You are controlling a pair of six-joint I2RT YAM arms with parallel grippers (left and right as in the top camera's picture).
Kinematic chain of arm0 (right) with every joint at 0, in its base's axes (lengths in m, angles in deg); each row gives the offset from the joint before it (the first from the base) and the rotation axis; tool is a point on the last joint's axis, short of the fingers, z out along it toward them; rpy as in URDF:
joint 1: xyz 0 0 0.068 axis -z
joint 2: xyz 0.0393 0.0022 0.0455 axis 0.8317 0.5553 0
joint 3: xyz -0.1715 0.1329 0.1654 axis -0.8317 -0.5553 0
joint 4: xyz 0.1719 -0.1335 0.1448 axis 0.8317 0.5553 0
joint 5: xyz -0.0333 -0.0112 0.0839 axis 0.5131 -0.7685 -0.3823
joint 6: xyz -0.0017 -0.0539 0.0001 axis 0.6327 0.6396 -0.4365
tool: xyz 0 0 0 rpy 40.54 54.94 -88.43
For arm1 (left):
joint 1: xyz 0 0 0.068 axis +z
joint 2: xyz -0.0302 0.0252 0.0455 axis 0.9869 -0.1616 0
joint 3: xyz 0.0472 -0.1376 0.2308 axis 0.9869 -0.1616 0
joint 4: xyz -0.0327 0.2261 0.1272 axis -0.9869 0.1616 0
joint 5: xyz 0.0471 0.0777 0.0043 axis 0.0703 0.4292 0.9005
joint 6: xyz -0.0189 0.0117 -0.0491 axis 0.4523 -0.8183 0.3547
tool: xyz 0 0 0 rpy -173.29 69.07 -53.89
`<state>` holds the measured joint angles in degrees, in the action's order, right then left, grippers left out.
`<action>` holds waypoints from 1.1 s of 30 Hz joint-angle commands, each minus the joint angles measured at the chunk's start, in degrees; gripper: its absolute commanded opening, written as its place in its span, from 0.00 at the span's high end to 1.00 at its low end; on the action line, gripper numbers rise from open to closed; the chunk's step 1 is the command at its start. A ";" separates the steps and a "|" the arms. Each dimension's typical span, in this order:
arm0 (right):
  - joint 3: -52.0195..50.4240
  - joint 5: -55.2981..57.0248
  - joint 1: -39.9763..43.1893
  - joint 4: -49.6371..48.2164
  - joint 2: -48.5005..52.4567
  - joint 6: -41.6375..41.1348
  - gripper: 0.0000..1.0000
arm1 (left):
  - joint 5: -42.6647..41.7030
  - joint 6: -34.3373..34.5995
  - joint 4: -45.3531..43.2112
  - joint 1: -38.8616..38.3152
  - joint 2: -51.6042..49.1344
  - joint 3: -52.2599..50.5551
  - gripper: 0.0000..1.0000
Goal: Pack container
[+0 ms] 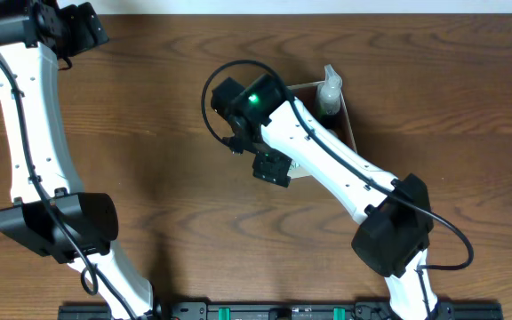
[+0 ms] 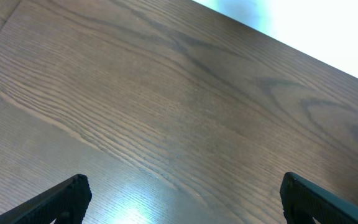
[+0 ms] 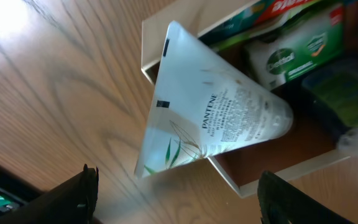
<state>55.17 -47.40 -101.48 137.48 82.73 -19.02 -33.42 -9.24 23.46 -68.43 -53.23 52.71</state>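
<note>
The container (image 3: 291,174) has thin white walls and a dusty-pink floor; in the overhead view (image 1: 351,124) my right arm covers most of it. A white Pantene tube (image 3: 210,118) leans over its near corner, cap end inside and crimped end sticking out over the wall. Inside are a green soap pack (image 3: 291,53), a toothpaste box (image 3: 253,15), a dark pack (image 3: 344,93) and a white bottle (image 1: 330,89). My right gripper (image 3: 179,205) is open and empty just outside that corner, also seen overhead (image 1: 272,169). My left gripper (image 2: 182,199) is open and empty over bare wood.
The left arm's gripper (image 1: 96,34) is at the table's far left corner, near the back edge (image 2: 278,37). The brown wooden table (image 1: 132,133) holds nothing else in view. A black rail (image 1: 283,311) runs along the front edge.
</note>
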 commanded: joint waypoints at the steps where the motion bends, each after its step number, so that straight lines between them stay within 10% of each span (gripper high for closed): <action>1: -2.14 2.97 -1.03 -1.49 0.57 -1.16 0.19 | 0.70 -0.33 0.13 0.20 -0.28 0.02 0.02; 14: -4.42 6.16 -2.10 -7.65 0.57 -1.16 0.23 | 0.70 -0.33 0.13 0.20 -0.28 0.02 0.02; 23: -4.42 6.14 -2.03 -7.85 0.57 -1.16 0.56 | 0.70 -0.33 0.13 0.20 -0.28 0.02 0.02; 33: -4.55 3.67 -1.92 -7.89 0.61 -1.16 0.54 | 0.70 -0.33 0.13 0.20 -0.28 0.02 0.02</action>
<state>50.98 -42.63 -103.23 129.66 82.73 -20.22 -33.42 -9.22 23.46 -68.43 -53.23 52.71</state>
